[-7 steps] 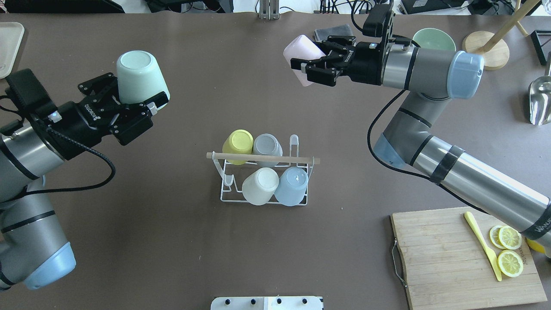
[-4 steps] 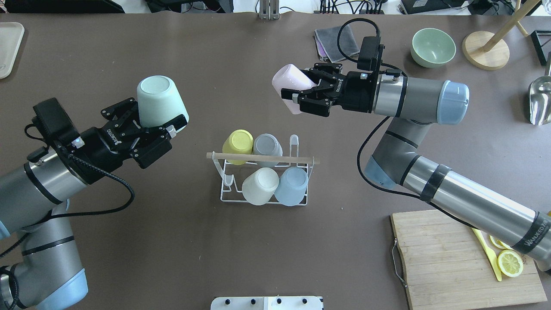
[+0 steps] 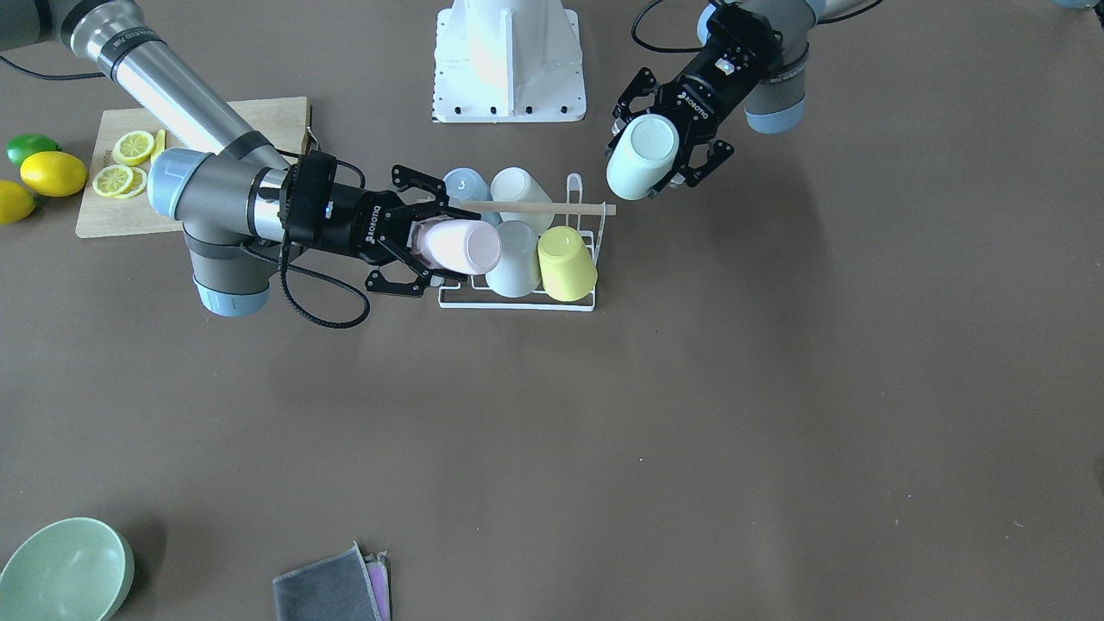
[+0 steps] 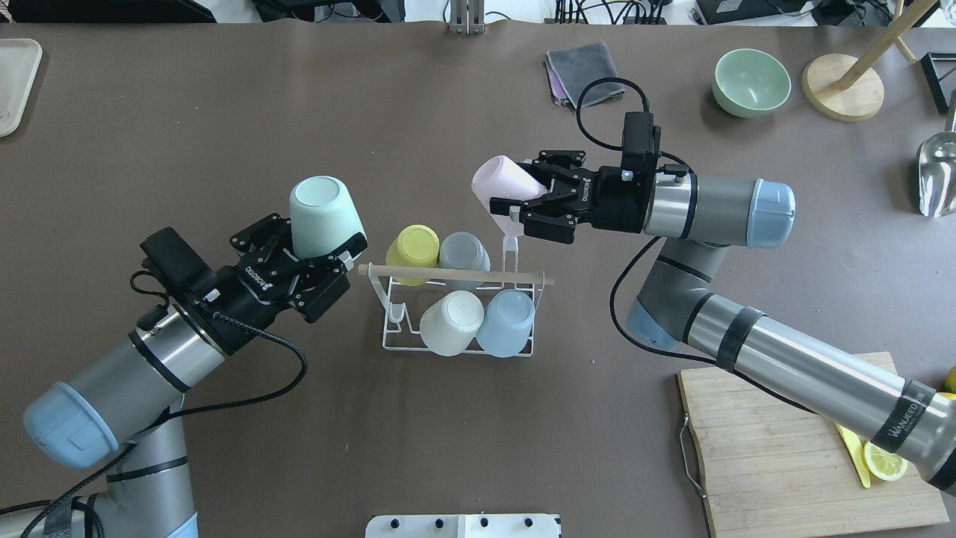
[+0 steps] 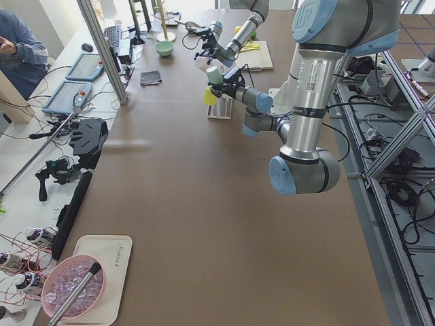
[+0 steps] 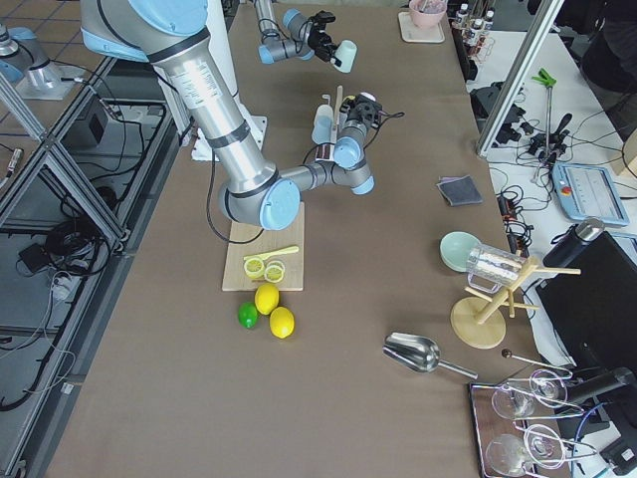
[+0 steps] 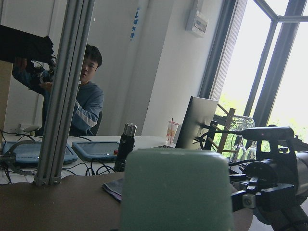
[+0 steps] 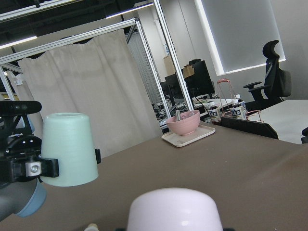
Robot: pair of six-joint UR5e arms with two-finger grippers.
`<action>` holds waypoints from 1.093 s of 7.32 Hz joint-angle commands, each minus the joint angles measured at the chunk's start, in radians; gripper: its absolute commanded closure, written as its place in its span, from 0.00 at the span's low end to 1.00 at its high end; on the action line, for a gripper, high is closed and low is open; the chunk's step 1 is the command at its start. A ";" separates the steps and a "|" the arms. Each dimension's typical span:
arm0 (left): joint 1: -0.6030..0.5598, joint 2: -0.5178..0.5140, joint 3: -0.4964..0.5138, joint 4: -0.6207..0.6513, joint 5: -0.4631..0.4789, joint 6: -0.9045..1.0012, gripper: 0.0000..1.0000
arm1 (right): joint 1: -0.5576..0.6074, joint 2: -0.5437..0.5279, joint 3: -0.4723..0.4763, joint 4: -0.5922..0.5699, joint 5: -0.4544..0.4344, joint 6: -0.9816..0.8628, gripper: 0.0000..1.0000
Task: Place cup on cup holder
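Observation:
The cup holder is a white wire rack with a wooden rod handle, mid-table, also in the front view. Yellow, grey, white and blue cups sit upside down on it. One far-right prong is bare. My left gripper is shut on a mint cup, held bottom-up just left of the rack; the cup covers the lower middle of the left wrist view. My right gripper is shut on a pink cup, tilted bottom-up above the rack's far right corner. In the front view the pink cup overlaps the rack.
A cutting board with a lemon slice and a yellow knife lies at the near right. A green bowl, a grey cloth, a wooden stand and a metal scoop stand far right. A tray is far left.
Both arms have moved in toward the rack with their cups. The left went right and nearer, the right came left and nearer, to over the bare prong.

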 commanded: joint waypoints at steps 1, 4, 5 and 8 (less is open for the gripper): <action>0.059 -0.042 0.049 -0.001 0.048 0.036 0.28 | -0.011 0.001 -0.005 0.022 -0.003 0.011 1.00; 0.128 -0.076 0.072 -0.010 0.103 0.070 0.28 | -0.028 0.001 -0.006 0.053 0.014 0.014 1.00; 0.140 -0.076 0.078 -0.035 0.103 0.090 0.28 | -0.033 0.001 -0.006 0.047 0.014 0.014 1.00; 0.151 -0.069 0.080 -0.037 0.123 0.102 0.24 | -0.037 0.033 -0.064 0.043 0.014 0.013 1.00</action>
